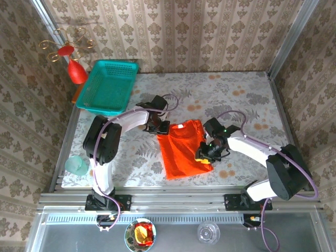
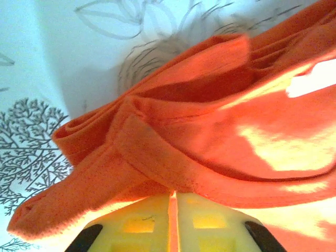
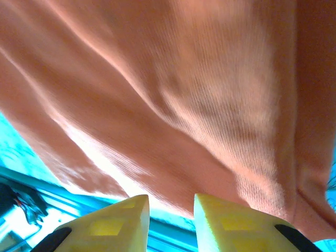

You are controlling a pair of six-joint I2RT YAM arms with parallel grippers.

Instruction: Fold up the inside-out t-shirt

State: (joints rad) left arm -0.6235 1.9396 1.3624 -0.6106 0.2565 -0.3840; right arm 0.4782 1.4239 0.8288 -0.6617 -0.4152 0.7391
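T-shirt (image 1: pixel 181 149) soft, light, floppy; take by edges. Left gripper (image 2: pixel 172 197) pinches corner fold; right gripper (image 3: pixel 171 202) jaws apart, hold unclear.

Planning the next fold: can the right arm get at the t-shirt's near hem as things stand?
Likely yes. The right gripper sits at the right edge of the t-shirt, close to that hem, with nothing between; the left gripper pinches the far corner, clear of it.

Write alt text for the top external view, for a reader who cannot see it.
An orange-red t-shirt lies partly folded on the floral table between two arms: the left gripper at its far left corner, the right gripper at its near right edge. A teal basket sits far left.
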